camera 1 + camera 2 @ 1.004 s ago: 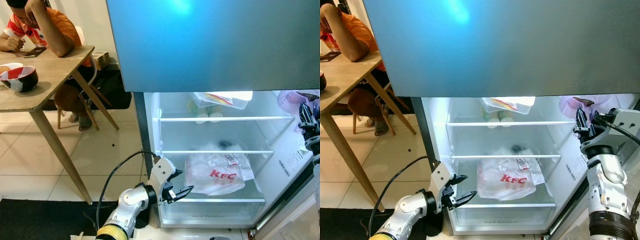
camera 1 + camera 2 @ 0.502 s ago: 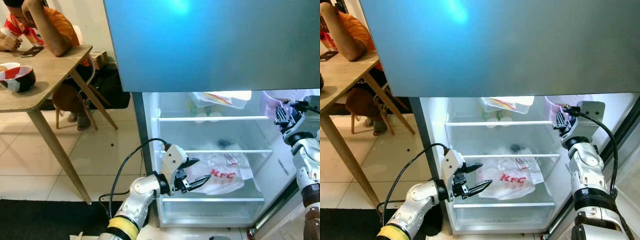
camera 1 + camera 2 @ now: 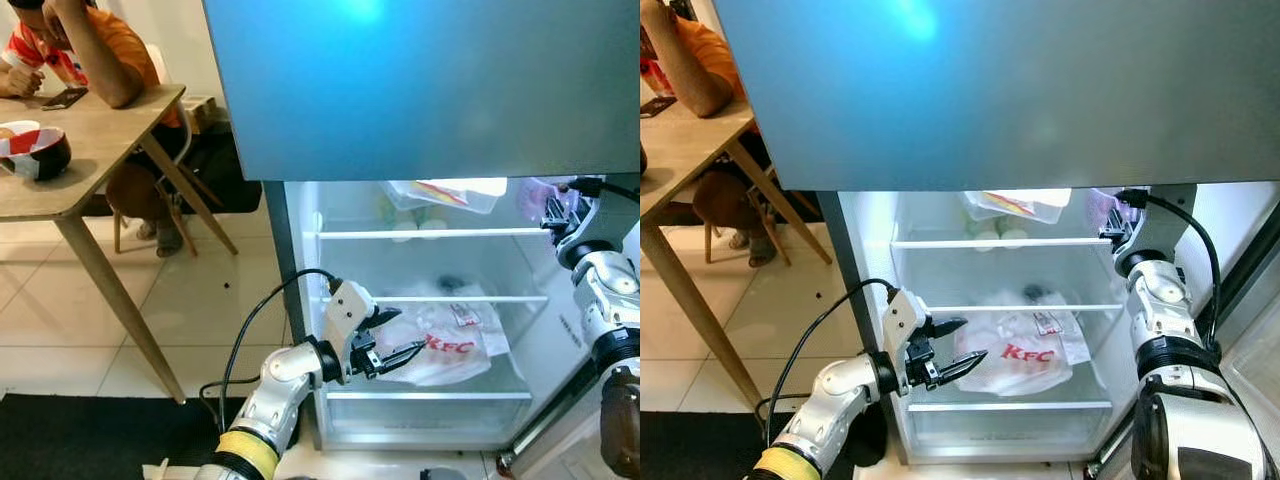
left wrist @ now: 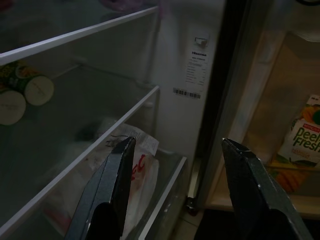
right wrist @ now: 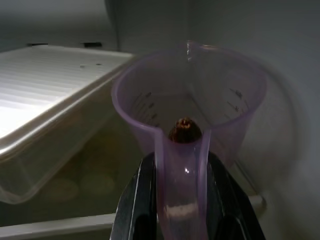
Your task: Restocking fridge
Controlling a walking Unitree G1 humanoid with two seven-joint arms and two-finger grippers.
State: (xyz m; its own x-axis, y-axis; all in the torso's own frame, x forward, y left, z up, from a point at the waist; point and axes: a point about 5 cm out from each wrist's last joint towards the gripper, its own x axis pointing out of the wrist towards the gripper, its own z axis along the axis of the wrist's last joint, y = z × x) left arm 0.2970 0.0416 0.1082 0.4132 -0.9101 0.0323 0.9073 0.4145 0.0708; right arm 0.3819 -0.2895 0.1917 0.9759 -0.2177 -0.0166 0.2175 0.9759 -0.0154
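At the upper shelf's right-hand end, seen from the left eye, the right pincer [image 3: 553,213] carried a translucent purple plastic measuring jug [image 3: 537,197] into the open white fridge [image 3: 300,300]. The risk I judged greatest was the jug knocking the clear lidded plastic container [image 3: 445,197] beside it, or catching the shelf's front edge and tipping out of a grip on its handle alone. Lower down, the left pincer [image 3: 388,340], spread wide and empty, hovered at the middle shelf's left end, just short of the white KFC-printed plastic bag [image 3: 445,345]; a careless reach could snag that bag.

From the right eye, the jug [image 3: 1101,208] sat just inside the fridge's right wall, near the top shelf's right corner. A person in an orange shirt [image 3: 695,60] sat at the wooden table [image 3: 670,150], well apart.

Along the left wrist, both black fingers [image 4: 112,190] stood far apart with nothing between them, the bag [image 4: 135,170] beyond on its shelf, and an orange juice carton [image 4: 302,137] in the door.

Along the right wrist, the pincer [image 5: 184,200] was clamped on the jug's handle [image 5: 182,170].
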